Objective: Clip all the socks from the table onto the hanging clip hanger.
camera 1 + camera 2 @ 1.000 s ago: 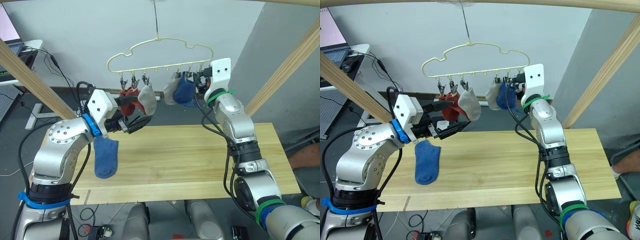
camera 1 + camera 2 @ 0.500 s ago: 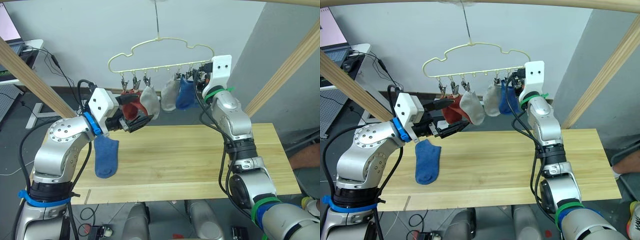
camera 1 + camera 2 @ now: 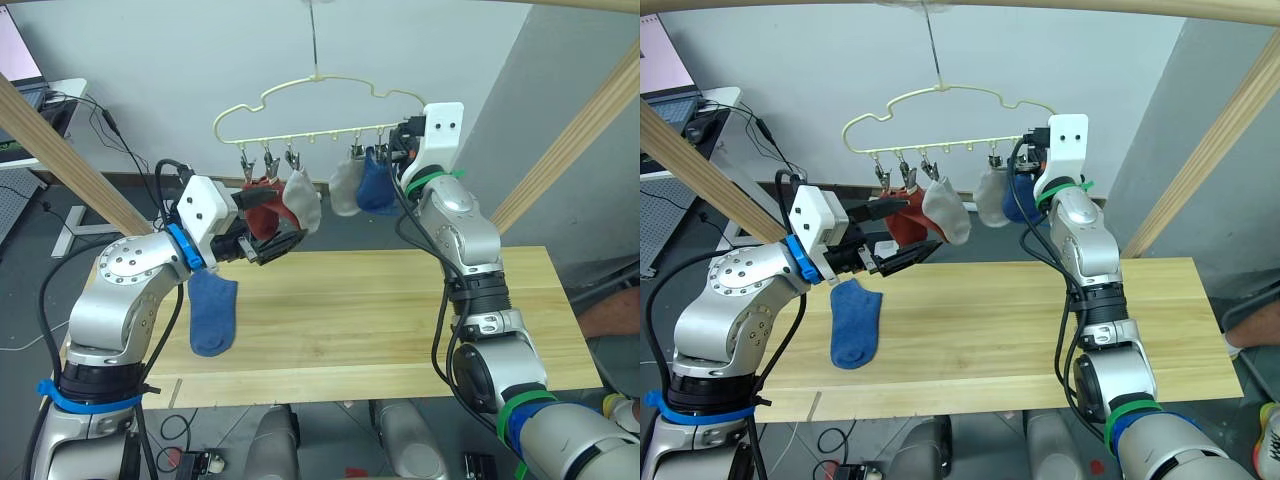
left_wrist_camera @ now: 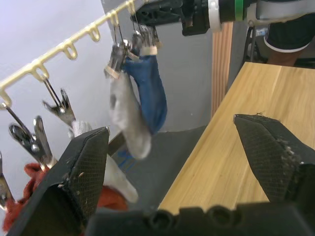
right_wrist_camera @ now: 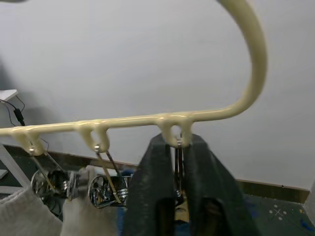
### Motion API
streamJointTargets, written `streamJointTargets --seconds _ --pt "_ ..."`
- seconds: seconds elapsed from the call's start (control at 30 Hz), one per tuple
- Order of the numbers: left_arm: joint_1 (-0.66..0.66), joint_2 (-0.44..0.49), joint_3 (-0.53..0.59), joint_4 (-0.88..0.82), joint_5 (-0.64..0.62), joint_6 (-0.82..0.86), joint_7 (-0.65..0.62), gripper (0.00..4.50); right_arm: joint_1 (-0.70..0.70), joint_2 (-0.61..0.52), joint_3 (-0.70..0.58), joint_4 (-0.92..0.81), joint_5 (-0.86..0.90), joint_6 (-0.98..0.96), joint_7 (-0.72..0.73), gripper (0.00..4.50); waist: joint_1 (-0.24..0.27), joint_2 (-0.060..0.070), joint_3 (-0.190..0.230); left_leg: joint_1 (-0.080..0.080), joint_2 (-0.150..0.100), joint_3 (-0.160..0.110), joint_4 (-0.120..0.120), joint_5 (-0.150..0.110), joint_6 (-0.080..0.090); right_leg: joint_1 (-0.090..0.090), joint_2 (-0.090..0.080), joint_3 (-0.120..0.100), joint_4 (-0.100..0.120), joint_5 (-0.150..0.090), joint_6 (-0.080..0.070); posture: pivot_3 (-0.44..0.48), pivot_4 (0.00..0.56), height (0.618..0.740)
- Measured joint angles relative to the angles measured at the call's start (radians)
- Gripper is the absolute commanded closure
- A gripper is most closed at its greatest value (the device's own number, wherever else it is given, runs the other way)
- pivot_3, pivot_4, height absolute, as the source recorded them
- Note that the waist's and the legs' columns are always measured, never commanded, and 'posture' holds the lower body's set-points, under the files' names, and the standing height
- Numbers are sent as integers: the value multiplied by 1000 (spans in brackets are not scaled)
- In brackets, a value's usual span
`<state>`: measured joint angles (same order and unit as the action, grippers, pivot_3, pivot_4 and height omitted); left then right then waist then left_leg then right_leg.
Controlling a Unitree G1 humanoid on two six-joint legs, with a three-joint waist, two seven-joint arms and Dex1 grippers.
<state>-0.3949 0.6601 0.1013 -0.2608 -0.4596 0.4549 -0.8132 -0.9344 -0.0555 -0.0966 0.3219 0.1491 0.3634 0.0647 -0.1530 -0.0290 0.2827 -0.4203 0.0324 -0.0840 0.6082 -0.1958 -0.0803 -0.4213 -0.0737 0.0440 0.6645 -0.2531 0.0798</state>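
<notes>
Table (image 3: 400, 320): long top of light wooden planks, nearest of all.
Sock on table (image 3: 211, 311): one blue sock lies flat near the table's left end, apart from both grippers.
Left gripper (image 3: 902, 238): raised above the table's left part, fingers spread wide with nothing between them, just in front of the red socks.
Hanger (image 3: 318, 110): pale wavy wire, hung by its metal hook above the table's far edge.
Socks on the clips: two red socks (image 3: 262, 206) and one grey sock (image 3: 301, 201) at the left; second grey sock (image 3: 345, 186) and blue sock (image 3: 376, 186) at the right.
Right gripper (image 5: 176, 162): at the hanger's right end, fingers pressed together on the last clip (image 5: 177, 153).
</notes>
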Motion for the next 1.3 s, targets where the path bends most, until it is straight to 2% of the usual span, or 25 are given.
streamJointTargets --seconds 0.17,0.33,0.47,0.73,0.9,1.07,1.17,1.3 --pt "78 -1 23 -15 2 14 55 0 -2 1 0 1 1 1 3 4471 -1 0 0 0 0 0 0 0 0 0 0 0 0 0 0 -165 284 740" --pt "316 -24 87 -40 62 15 173 0 -15 0 -1 6 1 3 16 4471 -7 1 1 0 1 0 0 0 0 -2 0 0 0 0 0 -162 289 740" --pt "396 -49 150 50 115 -12 256 0 -18 0 -2 8 1 15 20 4471 0 1 2 0 1 0 0 0 0 -2 0 0 1 0 0 -162 294 740" --pt "302 -67 194 391 158 -92 301 0 -22 1 -1 8 1 38 34 4471 4 2 7 0 1 0 0 0 0 -2 1 0 1 0 0 -186 321 740" --pt "190 -73 166 579 197 -155 296 0 -25 1 0 -13 11 67 43 4471 3 3 15 -1 1 0 0 0 0 -2 1 0 0 0 0 -201 340 740" --pt "147 -103 110 695 241 -211 280 0 -26 0 1 -33 18 86 49 4471 2 2 27 -1 1 0 0 0 0 -2 1 0 1 0 0 -214 351 740" --pt "140 -114 98 741 250 -247 276 548 -26 -1 2 -43 21 96 55 4500 1 2 30 -1 1 0 0 0 0 -3 1 0 1 0 0 -219 355 740" --pt "115 -114 97 783 264 -277 273 1715 -26 0 3 -44 23 105 62 4500 1 3 32 -1 1 0 0 0 0 -3 1 0 1 0 0 -220 357 740"
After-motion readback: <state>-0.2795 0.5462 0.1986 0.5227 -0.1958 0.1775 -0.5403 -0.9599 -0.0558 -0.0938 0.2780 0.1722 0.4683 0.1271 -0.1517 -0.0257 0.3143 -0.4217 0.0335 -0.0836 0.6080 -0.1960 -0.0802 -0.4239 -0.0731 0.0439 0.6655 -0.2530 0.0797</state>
